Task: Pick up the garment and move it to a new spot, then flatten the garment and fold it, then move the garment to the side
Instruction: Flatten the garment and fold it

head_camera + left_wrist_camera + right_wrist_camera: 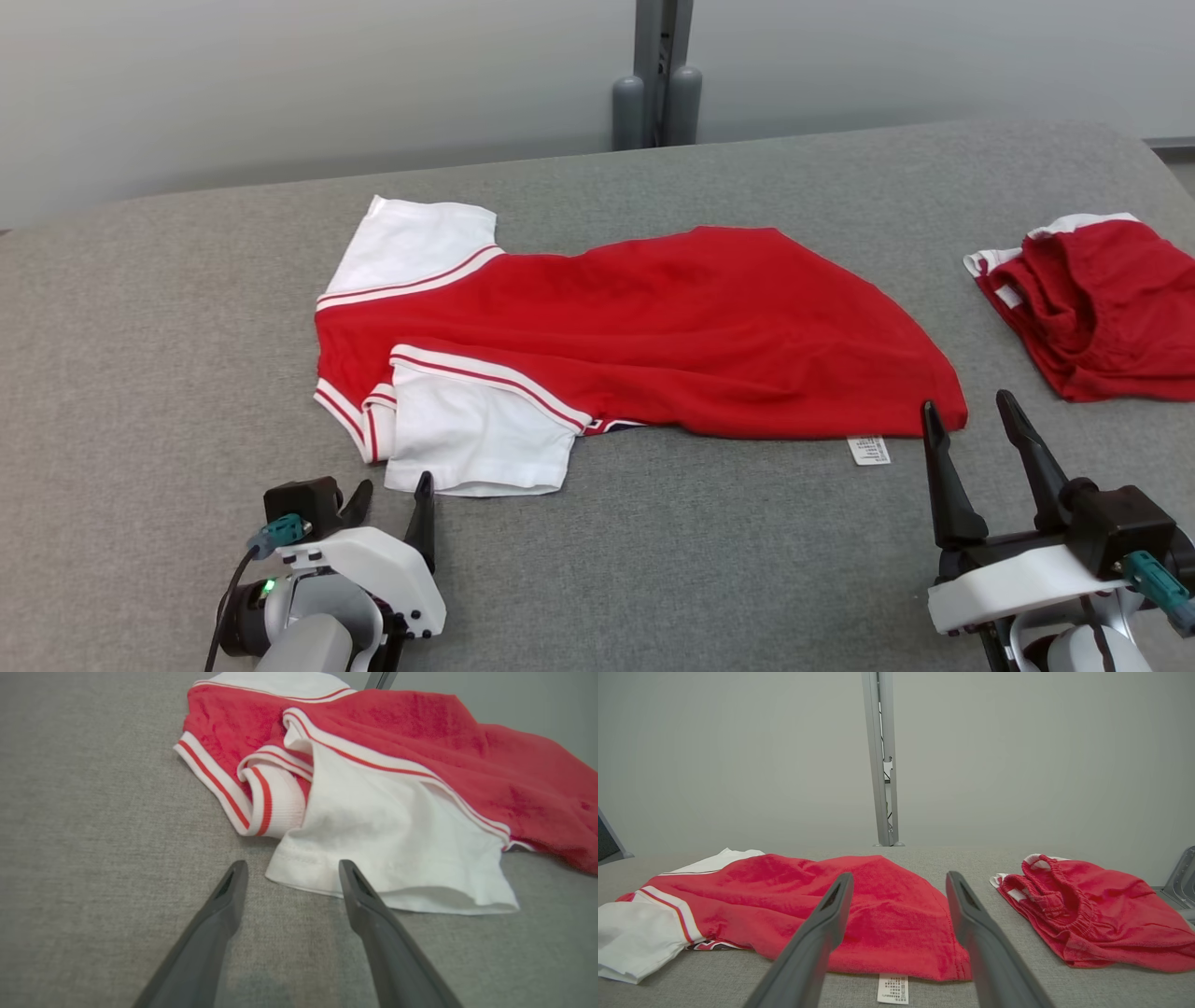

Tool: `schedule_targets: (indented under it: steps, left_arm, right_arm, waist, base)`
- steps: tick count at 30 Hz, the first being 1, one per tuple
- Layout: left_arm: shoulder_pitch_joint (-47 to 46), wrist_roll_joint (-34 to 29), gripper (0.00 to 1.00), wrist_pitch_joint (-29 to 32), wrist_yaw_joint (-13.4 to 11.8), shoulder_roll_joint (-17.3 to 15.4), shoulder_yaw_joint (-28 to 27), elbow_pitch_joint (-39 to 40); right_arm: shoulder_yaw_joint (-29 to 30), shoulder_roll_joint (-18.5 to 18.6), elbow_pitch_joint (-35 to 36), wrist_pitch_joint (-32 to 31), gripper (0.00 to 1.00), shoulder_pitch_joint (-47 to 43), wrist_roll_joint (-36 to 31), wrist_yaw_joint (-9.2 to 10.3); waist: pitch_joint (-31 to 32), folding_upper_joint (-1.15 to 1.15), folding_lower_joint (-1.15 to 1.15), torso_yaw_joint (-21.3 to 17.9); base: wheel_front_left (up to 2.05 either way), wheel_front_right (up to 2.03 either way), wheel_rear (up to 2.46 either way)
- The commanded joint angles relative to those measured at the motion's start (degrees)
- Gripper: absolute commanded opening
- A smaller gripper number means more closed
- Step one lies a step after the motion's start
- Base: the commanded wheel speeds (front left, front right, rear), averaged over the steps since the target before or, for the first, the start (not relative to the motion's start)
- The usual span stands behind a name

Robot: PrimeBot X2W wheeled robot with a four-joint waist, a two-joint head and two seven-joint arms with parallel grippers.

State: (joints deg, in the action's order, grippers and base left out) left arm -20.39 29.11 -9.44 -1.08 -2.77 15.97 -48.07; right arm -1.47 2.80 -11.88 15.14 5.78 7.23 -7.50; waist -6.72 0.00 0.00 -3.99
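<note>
Logging head view: shirt [653,327] lies spread mid-table [140,448], collar end left, hem right, and the near sleeve [476,439] sticks out from the body toward the front edge. Judged placed and roughly flat. Folding is hardly begun, and the move aside is still to do. Left gripper [394,483] sits low at the sleeve's edge, jaws apart, holding nothing. Right gripper [966,403] is at the hem corner, jaws apart, empty. Shorts [1092,308] lie well apart at far right.

Left wrist view: fingers slope down toward the cuff. One tip overlaps its edge and the other is over bare table; contact cannot be told.

Right wrist view: fingers run nearly level with the table, aimed at the hem, with the label [893,988] just below it.
</note>
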Motion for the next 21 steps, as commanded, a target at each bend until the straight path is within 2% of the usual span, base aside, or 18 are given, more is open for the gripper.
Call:
schedule_targets:
  steps: [1,5,7,8,9,10,11,12,21]
  left_arm:
    - [-1.4,0.4,1.0,-0.5,-0.5,-0.3,-0.1,-1.4]
    - [-2.8,1.1,0.99,-0.5,-0.2,-0.3,0.5,-4.9]
    - [-3.4,1.4,0.69,-0.9,-0.1,-0.2,0.8,-6.1]
    - [-3.7,1.7,0.49,-1.1,0.0,-0.2,1.0,-6.5]
    - [-3.9,1.9,0.41,-1.4,0.1,-0.2,1.3,-7.0]
    - [-4.3,2.0,0.41,-1.6,0.2,-0.2,1.6,-7.4]
    - [-4.6,2.1,0.16,-2.0,0.5,-0.2,1.9,-7.6]
    - [-4.9,2.1,0.01,-2.2,0.7,-0.2,2.4,-7.9]
    - [-6.1,2.2,0.0,-5.3,1.1,-0.3,4.9,-6.3]
  right_arm:
    - [-0.1,0.2,-0.1,0.0,1.0,0.8,0.3,0.0]
    - [-0.3,0.2,-0.3,0.0,1.0,0.7,0.3,0.01]
    - [-0.3,0.2,-0.4,0.0,1.0,0.8,0.2,0.01]
    - [-0.2,0.2,-0.4,0.0,1.0,0.8,0.2,0.01]
    - [-0.2,0.2,-0.3,0.0,1.0,0.8,0.2,0.0]
    - [-0.1,0.2,-0.3,0.0,1.0,0.8,0.2,0.01]
    - [-0.1,0.2,-0.3,0.0,1.0,0.8,0.1,0.01]
    - [0.0,0.2,-0.3,0.0,1.0,0.8,0.1,0.01]
    - [1.6,0.3,-2.1,0.0,1.0,0.0,-0.5,0.01]
  waist:
    - [-0.5,0.0,0.0,-0.7]
    - [-0.7,0.0,0.0,-1.4]
    - [-0.8,0.0,0.0,-1.7]
    - [-0.8,0.0,0.0,-1.7]
    - [-0.9,0.0,0.0,-1.8]
    - [-0.9,0.0,0.0,-1.8]
    - [-1.0,0.0,0.0,-1.8]
    - [-1.0,0.0,0.0,-1.8]
    - [-1.1,0.0,0.0,-0.6]
  base:
    - [0.0,0.0,0.0]
    - [0.0,0.0,0.0]
    - [0.0,0.0,0.0]
    - [0.0,0.0,0.0]
    - [0.0,0.0,0.0]
    - [0.0,0.0,0.0]
    - [0.0,0.0,0.0]
    - [0.0,0.0,0.0]
    - [0.0,0.0,0.0]
